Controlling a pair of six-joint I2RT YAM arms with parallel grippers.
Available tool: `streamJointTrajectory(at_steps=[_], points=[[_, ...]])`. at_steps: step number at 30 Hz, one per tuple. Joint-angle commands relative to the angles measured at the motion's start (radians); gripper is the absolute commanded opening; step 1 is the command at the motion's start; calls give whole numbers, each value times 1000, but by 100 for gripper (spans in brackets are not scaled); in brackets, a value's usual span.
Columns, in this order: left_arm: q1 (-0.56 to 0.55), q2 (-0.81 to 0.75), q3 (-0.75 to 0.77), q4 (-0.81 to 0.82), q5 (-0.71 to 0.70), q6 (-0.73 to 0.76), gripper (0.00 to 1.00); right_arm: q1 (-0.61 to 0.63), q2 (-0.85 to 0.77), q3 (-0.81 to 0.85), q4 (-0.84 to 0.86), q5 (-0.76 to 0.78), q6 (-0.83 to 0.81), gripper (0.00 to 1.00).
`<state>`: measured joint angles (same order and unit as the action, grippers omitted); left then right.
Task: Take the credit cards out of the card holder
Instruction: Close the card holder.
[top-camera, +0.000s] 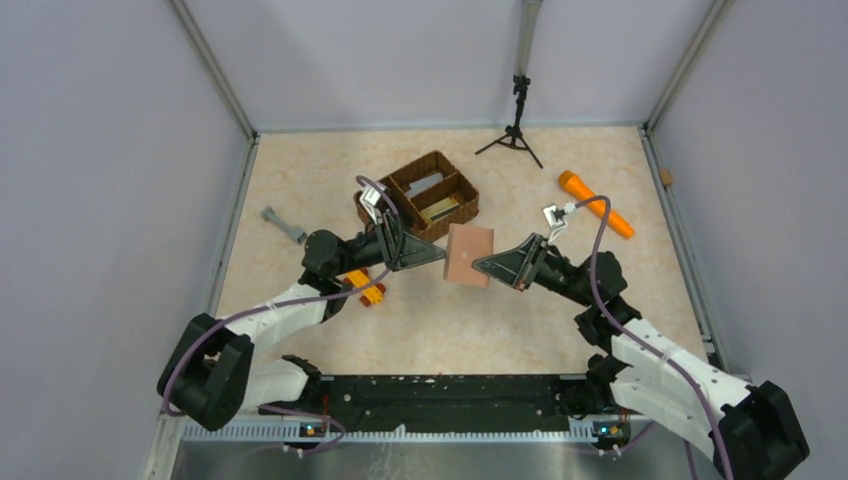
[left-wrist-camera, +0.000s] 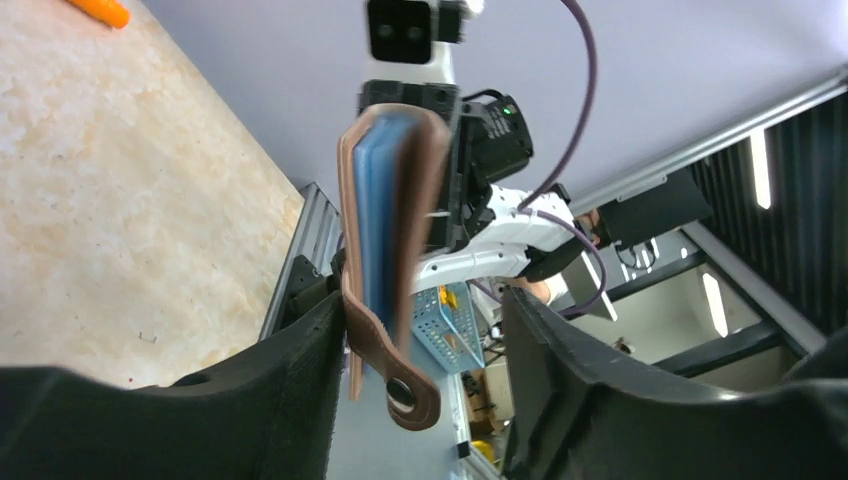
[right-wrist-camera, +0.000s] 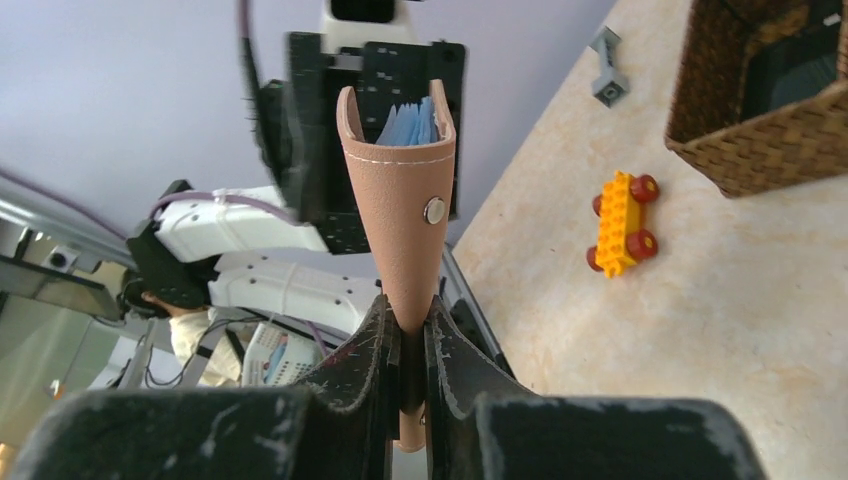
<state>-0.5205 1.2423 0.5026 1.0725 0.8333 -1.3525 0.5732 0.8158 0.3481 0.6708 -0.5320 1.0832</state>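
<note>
The tan-brown card holder (top-camera: 470, 255) hangs in the air above the table's middle, between my two grippers. My right gripper (right-wrist-camera: 405, 310) is shut on one edge of the card holder (right-wrist-camera: 400, 210). Pale blue layers (right-wrist-camera: 410, 125) show in the far open end; I cannot tell the credit cards from the lining. My left gripper (left-wrist-camera: 422, 300) is open, its fingers standing either side of the card holder (left-wrist-camera: 385, 220). The holder lies close to the left finger (left-wrist-camera: 300, 370). Its snap strap (left-wrist-camera: 395, 375) hangs loose between the jaws.
A brown woven basket (top-camera: 420, 195) stands just behind the left gripper. A yellow toy car (top-camera: 365, 288) lies below the left arm. An orange cylinder (top-camera: 595, 203) is at the back right, a grey part (top-camera: 284, 225) at the left, a small tripod (top-camera: 515, 130) at the back.
</note>
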Motion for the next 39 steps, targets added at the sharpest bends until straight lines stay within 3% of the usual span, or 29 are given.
streamJointTrajectory(at_steps=[1,5,12,15,21,27,30,34,37,39], points=[[3,-67,-5,51,34,18,68,-3,-2,62,-108,23,-66,0],[-3,-75,4,38,29,41,83,-3,45,72,-69,-24,-40,0],[-25,-88,68,-283,-11,233,85,-3,100,86,-23,-57,-19,0],[-34,-103,103,-418,-51,317,77,-3,131,102,-35,-79,-26,2],[-42,-100,152,-622,-113,427,36,-1,169,122,-64,-113,-56,10],[-41,-95,139,-642,-123,435,4,-3,128,125,-104,-95,-79,48],[-41,-107,129,-627,-124,425,0,-3,105,107,-68,-72,-62,56],[-42,-125,112,-591,-110,402,0,-4,91,63,39,-45,1,56],[-42,-139,97,-563,-102,386,0,-3,92,22,136,-23,57,51],[-43,-147,88,-548,-96,375,0,-4,96,4,180,-14,81,41]])
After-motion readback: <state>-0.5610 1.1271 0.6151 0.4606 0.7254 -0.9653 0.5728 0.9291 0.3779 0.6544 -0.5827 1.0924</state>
